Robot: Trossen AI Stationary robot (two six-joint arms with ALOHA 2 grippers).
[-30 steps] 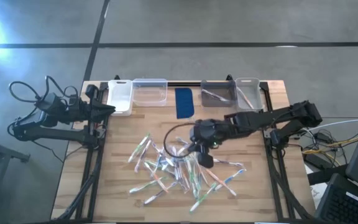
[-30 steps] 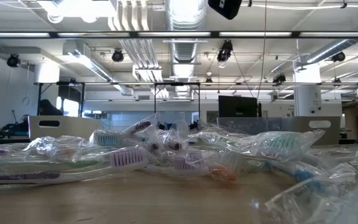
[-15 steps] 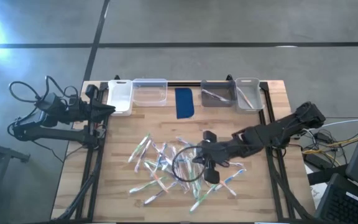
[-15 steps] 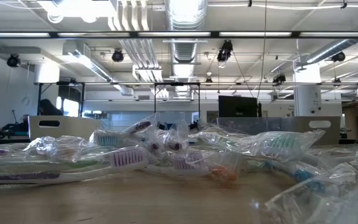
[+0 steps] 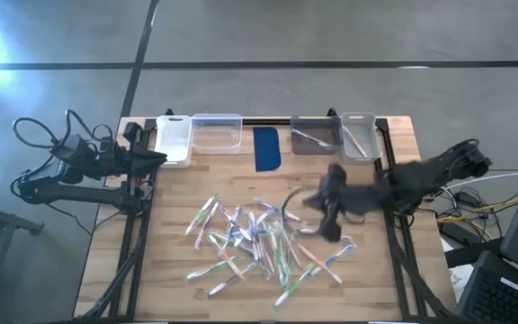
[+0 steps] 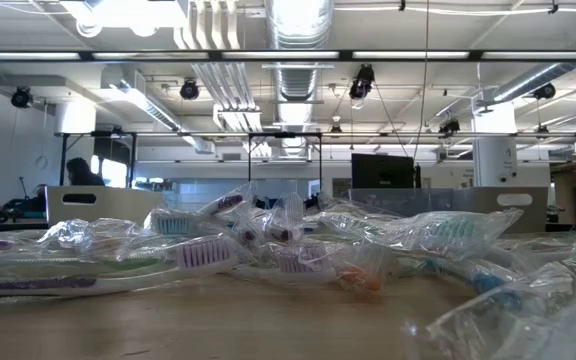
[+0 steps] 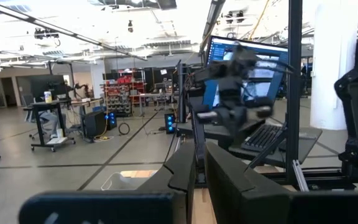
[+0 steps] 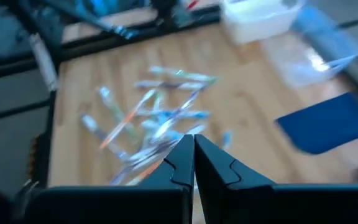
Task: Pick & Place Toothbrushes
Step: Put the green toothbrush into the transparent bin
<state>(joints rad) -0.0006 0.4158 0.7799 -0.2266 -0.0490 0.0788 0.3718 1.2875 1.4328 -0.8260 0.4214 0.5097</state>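
**Wood surface, scattered toothbrushes**

Wooden slat surface [image 5: 169, 261] carries the toothbrushes [image 5: 259, 247], thin wrapped sticks heaped mid-surface. Clear and grey bins [image 5: 217, 133] and a dark blue pad [image 5: 267, 148] line the far edge. Right end effector [image 5: 329, 211], fingers together, hovers beside the heap. Left end effector [image 5: 156, 157], fingers slightly apart, waits at the surface's left edge.

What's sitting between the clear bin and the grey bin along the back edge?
In the high view, a dark blue pad lies flat on the wood between the clear bin and the grey bin, touching neither.
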